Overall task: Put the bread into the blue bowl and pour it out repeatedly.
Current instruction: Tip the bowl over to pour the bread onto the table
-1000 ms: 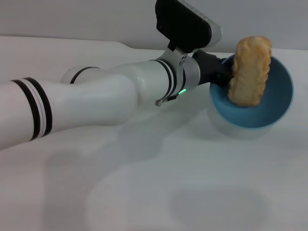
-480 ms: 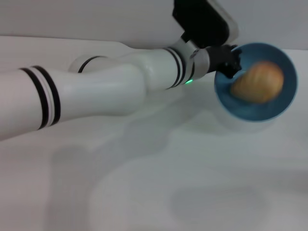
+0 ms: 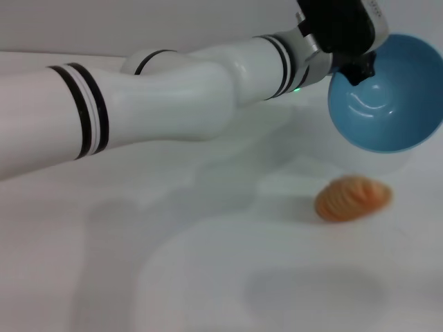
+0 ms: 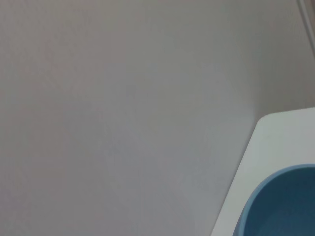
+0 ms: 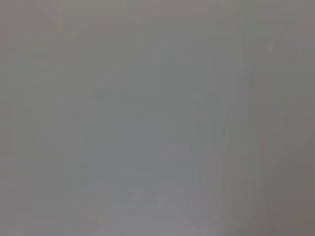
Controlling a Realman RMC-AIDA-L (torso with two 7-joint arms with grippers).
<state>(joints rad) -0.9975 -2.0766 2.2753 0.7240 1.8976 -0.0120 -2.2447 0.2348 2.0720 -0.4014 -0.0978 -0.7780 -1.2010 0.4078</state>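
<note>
Head view: left arm reaches across from the left side to the upper right, left gripper [image 3: 356,68] pinched on the near-left rim of the blue bowl [image 3: 387,97], holding it lifted off the white table [image 3: 208,277] and tipped so its opening faces the camera and down. Dark fingertips [image 3: 361,70] show at the rim edge, one pad over the lip; jaws pressed together onto the bowl wall. Bowl inside is bare, only light glints on the bottom. The bread [image 3: 353,199] lies on the table, out of the bowl, below it and slightly toward the robot's left of the bowl's centre, not touching it, a clear gap of table between bowl rim and loaf. Ribbed orange striped side faces up, loaf lies roughly across the view, edges blurred so exact tilt is hard to tell. It sits well apart from the gripper, nothing gripping it. Left wrist view: mostly plain grey wall, a strip of white table edge, and a curved piece of the blue bowl [image 4: 280,206] in one corner; own fingers not seen there. Right wrist view: flat grey only, nothing recognisable. Right gripper does not appear in any view, right arm not visible in the head view.
</note>
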